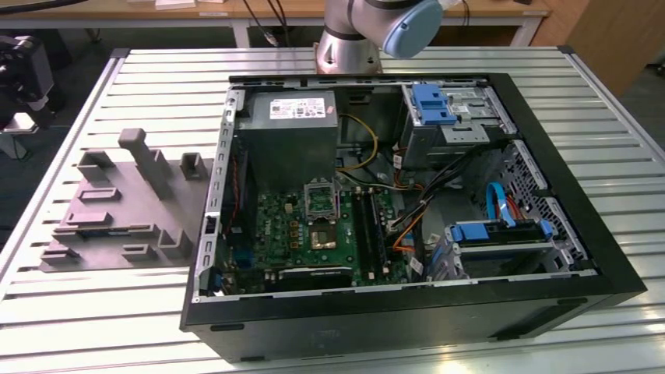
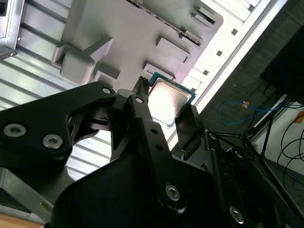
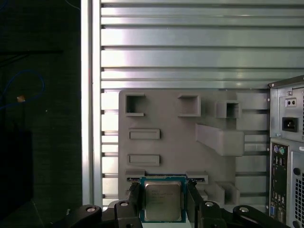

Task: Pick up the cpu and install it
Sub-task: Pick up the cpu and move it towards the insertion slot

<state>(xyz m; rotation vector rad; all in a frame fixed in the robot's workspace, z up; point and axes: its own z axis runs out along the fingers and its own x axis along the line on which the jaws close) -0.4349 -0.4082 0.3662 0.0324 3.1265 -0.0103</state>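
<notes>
Gripping the cpu [image 3: 163, 202] by two opposite edges, the gripper [image 2: 165, 97] has its jaws closed on the chip. In the first wrist view a black finger [image 3: 134, 195] bears on each flank, and the metal lid faces the camera. The chip hangs between the fingertips over the grey fixture tray [image 3: 171, 154], above the tray's edge with the flat, shallow slots. It looks large against the tray's pockets, so I judge it held clear of the tray rather than resting in it. The chip is close to square, with no real long axis. Its sides run parallel with the tray's sides, and the fingers take the pair of sides that run along that edge. This is the only arm, so there is no question of which is nearer. The open computer case [image 1: 540, 195] stands just beside the tray on the slatted table [image 3: 190, 57], to the exterior view's right of the tray. The silver socket frame [image 1: 321, 197] lies on the green board inside the case, well apart from the tray. Several lines of fine print cross the lid, but they are too faint to make out. The white label [image 1: 301, 107] on the grey box inside the case also carries print, too small to tell.
</notes>
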